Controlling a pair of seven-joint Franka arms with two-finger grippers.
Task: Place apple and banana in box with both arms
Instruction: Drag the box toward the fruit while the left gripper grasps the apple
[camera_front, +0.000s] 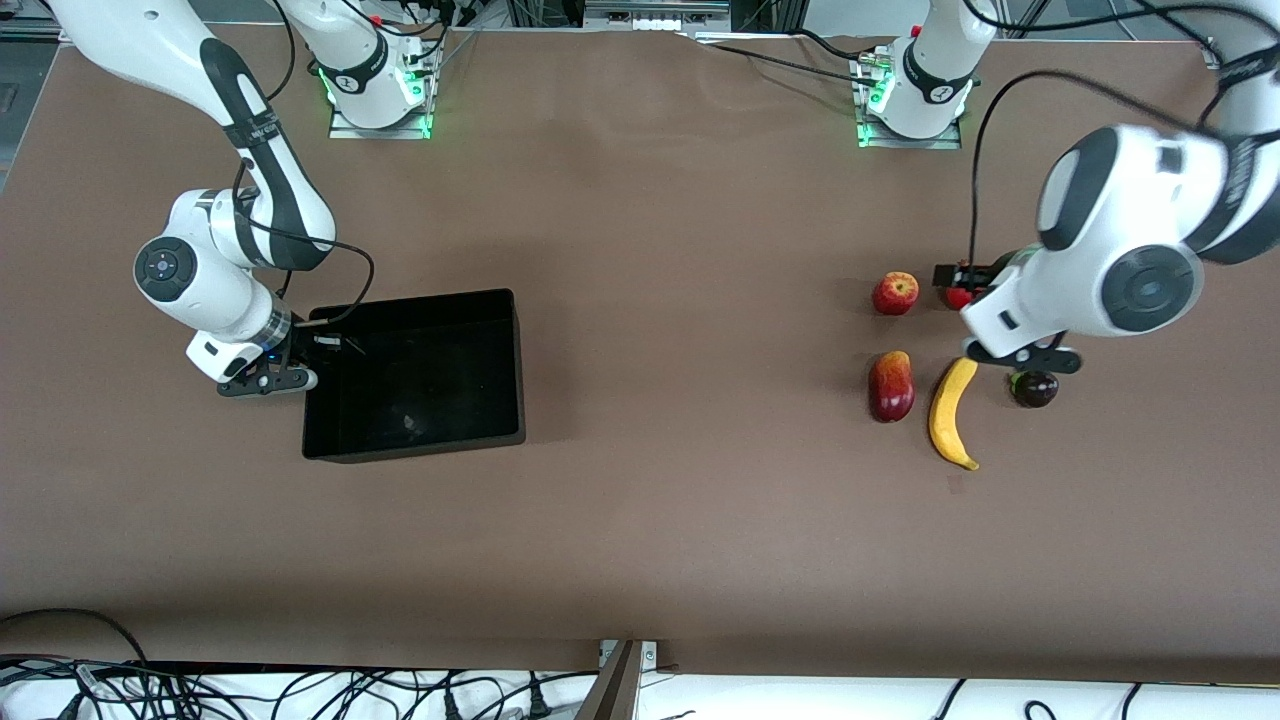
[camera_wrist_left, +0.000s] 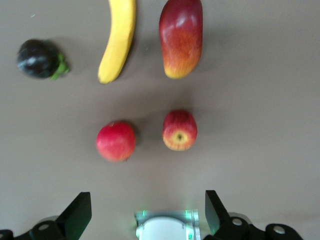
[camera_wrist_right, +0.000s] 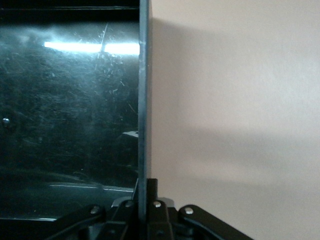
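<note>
The apple (camera_front: 895, 293), small, red with yellow patches, lies near the left arm's end of the table; in the left wrist view (camera_wrist_left: 179, 130) its dimpled top shows. The banana (camera_front: 952, 412) lies nearer the front camera than the apple and also shows in the left wrist view (camera_wrist_left: 119, 42). My left gripper (camera_front: 962, 274) hangs open and empty above the fruits, its fingers (camera_wrist_left: 77, 216) wide apart. The black box (camera_front: 410, 300) stands near the right arm's end. My right gripper (camera_front: 308, 345) is shut on the box's end wall (camera_wrist_right: 144, 100), one finger each side (camera_wrist_right: 146, 187).
A plain red round fruit (camera_wrist_left: 116, 141) lies beside the apple, partly hidden under the left hand in the front view. A red-and-yellow mango (camera_front: 891, 386) lies beside the banana, and a dark round fruit (camera_front: 1034, 388) beside it toward the left arm's end. The box holds no fruit.
</note>
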